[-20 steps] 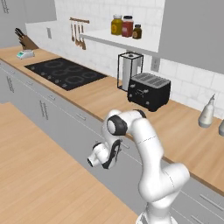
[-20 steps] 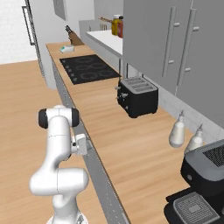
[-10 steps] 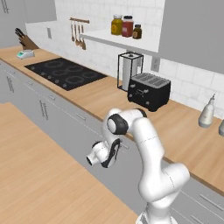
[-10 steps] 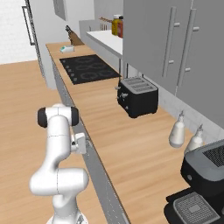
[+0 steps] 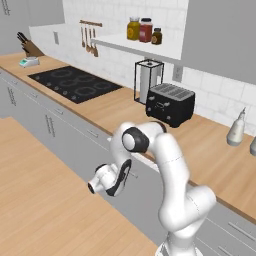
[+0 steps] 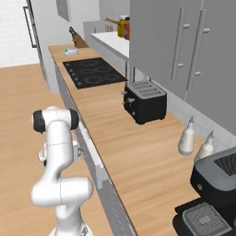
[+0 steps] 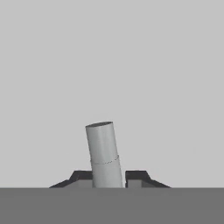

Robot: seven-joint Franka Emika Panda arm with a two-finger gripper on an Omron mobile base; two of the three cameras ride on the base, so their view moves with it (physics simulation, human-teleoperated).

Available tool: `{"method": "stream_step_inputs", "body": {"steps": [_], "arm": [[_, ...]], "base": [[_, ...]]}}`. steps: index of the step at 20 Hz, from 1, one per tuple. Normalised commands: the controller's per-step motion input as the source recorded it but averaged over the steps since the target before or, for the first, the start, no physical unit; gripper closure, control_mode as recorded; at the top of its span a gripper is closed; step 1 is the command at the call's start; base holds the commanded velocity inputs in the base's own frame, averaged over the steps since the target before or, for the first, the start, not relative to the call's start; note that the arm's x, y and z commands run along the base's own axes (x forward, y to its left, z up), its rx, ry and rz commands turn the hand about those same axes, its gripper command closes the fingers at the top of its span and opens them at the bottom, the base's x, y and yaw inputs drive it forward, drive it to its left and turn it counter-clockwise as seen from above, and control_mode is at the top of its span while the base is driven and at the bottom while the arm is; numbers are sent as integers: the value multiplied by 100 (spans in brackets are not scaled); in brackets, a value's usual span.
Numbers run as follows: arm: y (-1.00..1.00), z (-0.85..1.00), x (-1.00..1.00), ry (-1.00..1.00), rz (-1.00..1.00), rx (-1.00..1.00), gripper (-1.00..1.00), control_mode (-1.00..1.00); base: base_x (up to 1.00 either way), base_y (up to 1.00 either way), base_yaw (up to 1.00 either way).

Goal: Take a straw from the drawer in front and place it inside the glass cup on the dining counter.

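Observation:
My gripper is pressed against the grey drawer front just below the wall-side wooden counter. In the hand view its two dark fingertips sit tight on either side of a slim grey metal bar, the drawer handle; the gripper is shut on that bar. From the right base view the hand sits low against the cabinet fronts. The drawer is starting to open. The straw, the glass cup and the dining counter are out of view.
On the counter stand a black toaster, a paper towel holder, a black cooktop and a soap bottle. A coffee machine is at the right. Open wood floor lies behind the hand.
The fingers have closed in from wide open onto the drawer handle. The arm has moved back, pulling the drawer out; the base has hardly moved.

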Motion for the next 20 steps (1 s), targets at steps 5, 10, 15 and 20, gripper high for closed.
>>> {"method": "stream_step_inputs", "body": {"steps": [5, 10, 15, 20], "arm": [[99, 0, -66, 4, 5, 6, 100, -100], [100, 0, -61, 9, 6, 6, 100, -100], [100, 0, -53, 12, 5, 4, -100, -100], [58, 3, -57, 11, 5, 14, -100, -100]], "base": [[0, 0, 0], [0, 0, 0], [0, 0, 0], [0, 0, 0]]}}
